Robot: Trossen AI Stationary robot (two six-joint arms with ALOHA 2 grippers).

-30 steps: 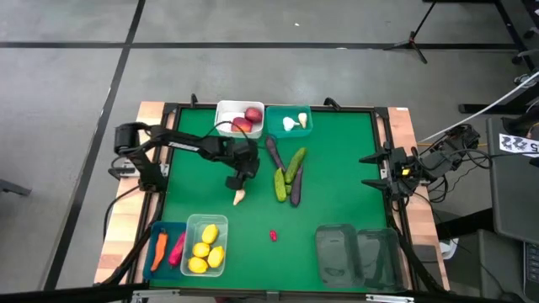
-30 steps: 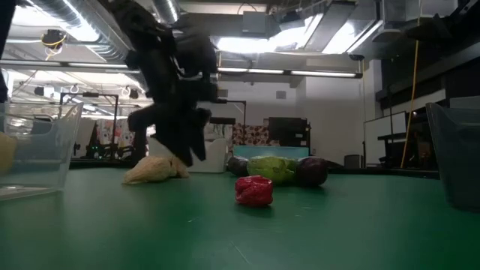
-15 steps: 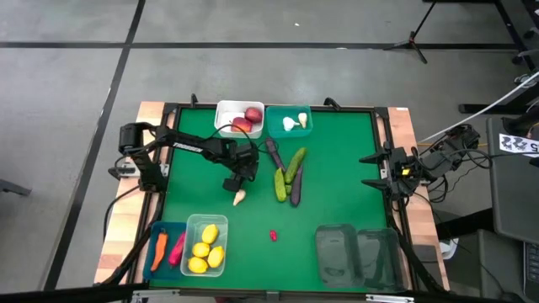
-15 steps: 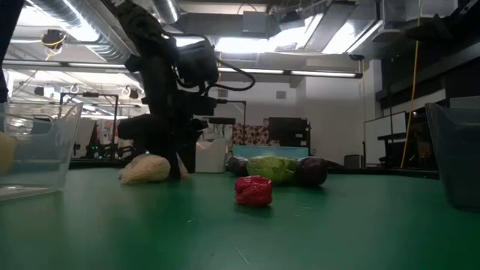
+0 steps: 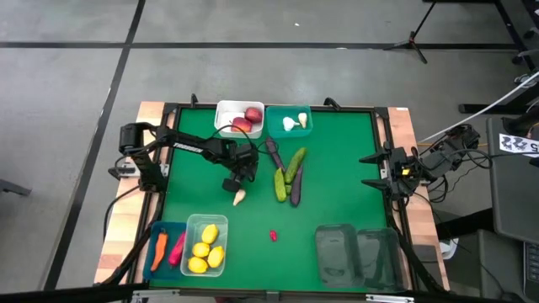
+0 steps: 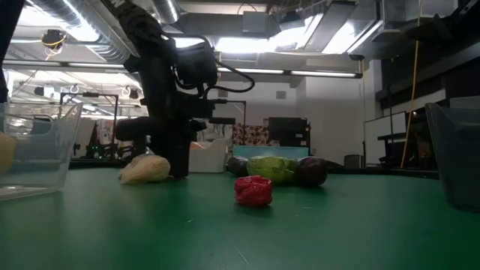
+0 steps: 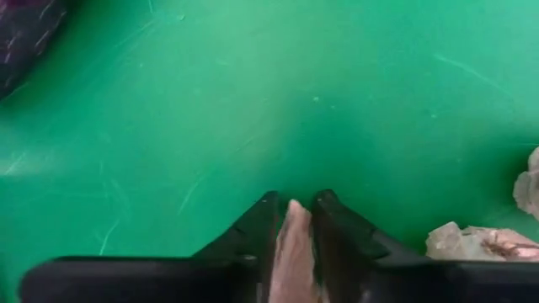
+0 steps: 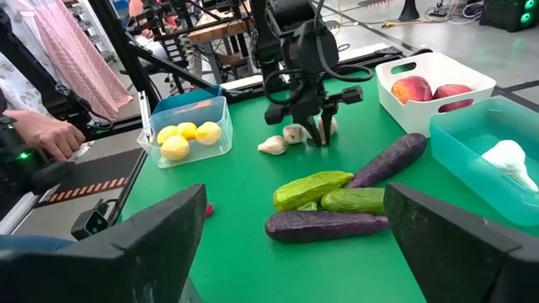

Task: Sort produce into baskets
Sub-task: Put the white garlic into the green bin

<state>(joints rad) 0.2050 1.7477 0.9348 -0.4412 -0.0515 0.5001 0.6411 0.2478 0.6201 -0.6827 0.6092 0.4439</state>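
left jaws closed on a garlic piece at mid-tabletop

the left gripper is lowered to the green tabletop, a little toward 9 o'clock of its centre in the high view. in the left wrist view, a pale sliver of garlic is seen pinched between the two dark fingers, so the jaws are judged to be gripping it, low and near one end. more of the garlic lies just beside the gripper, toward 6 o'clock. the grasp is probably taken so that the piece can be carried to the teal basket at 12 o'clock, where two pale garlic pieces are already held.

the right gripper is parked at the 3 o'clock edge, its jaws spread wide and empty in the right wrist view.

toward 3 o'clock of the left gripper, cucumbers and eggplants lie clustered; these sit near a direct path to the teal basket and could be brushed if the lift is low. a small red piece lies toward 6 o'clock. apples are in the white basket, lemons in the clear basket, a carrot in the blue one. the two dark baskets at 5 o'clock appear unfilled.
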